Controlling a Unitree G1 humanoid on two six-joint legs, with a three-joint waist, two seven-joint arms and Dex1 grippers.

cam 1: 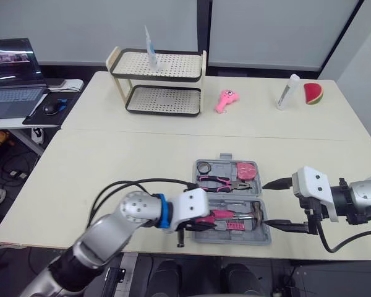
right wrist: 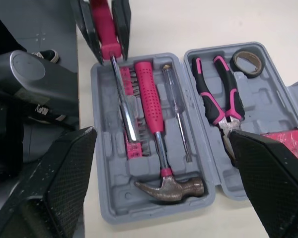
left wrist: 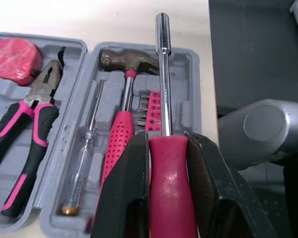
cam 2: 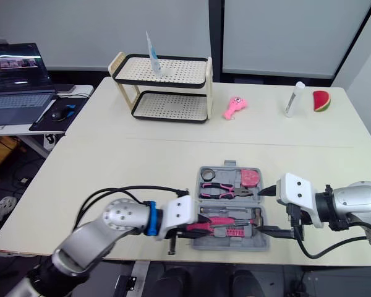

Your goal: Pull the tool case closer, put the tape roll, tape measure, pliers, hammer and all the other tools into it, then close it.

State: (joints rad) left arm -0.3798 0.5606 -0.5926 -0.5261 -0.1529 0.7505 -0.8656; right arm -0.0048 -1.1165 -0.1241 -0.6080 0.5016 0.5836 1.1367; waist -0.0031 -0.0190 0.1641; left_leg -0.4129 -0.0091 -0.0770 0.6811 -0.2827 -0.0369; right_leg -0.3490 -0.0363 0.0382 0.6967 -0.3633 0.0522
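Office: laptop (cam 1: 11, 86), pale tables (cam 1: 111, 167)

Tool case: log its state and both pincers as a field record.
tool case: open, flat on the table, not yet closed
near half: hammer, tester screwdriver, bit rack
far half: pliers, tape roll, tape measure
left pincer: shut on nut driver, shaft over the bit rack
right pincer: open, at the case's right edge, holding nothing

table (cam 1: 142, 142) beyond tool case (cam 1: 224, 166) — open, rack (cam 1: 179, 65) distant
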